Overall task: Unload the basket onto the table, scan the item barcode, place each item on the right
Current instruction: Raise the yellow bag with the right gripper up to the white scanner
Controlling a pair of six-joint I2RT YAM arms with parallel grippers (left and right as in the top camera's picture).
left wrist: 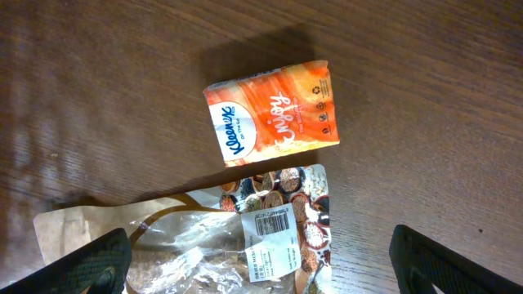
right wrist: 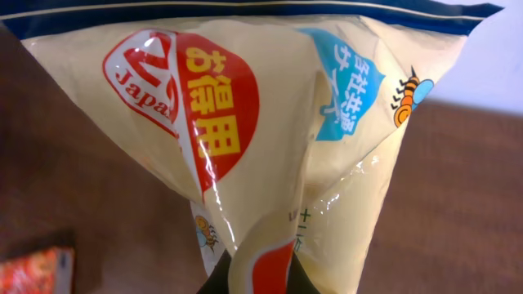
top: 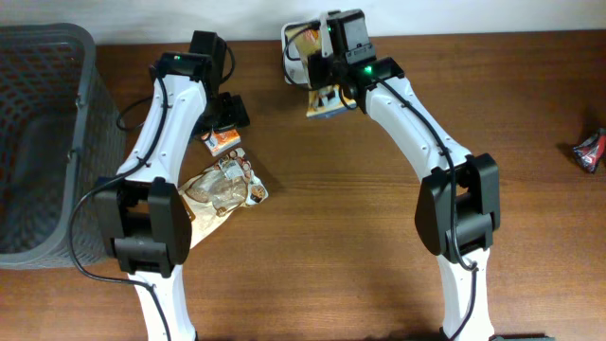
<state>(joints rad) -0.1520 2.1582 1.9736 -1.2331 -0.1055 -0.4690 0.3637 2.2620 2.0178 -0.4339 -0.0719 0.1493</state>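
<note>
My right gripper [top: 331,87] is pinching the yellow snack bag [right wrist: 270,122], held up beside what looks like the scanner [top: 301,49]. The left gripper [top: 227,112] hangs spread. I see no barcode, so next I should turn the bag.

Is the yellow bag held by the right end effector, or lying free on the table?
Held. The right end effector is shut on the yellow bag; the wrist view shows its film pinched together there.

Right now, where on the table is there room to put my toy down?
The table is bare between the left arm and right arm, and from the right arm to the red wrapper. Crowded beside the left arm: tissue pack, clear bag.
</note>
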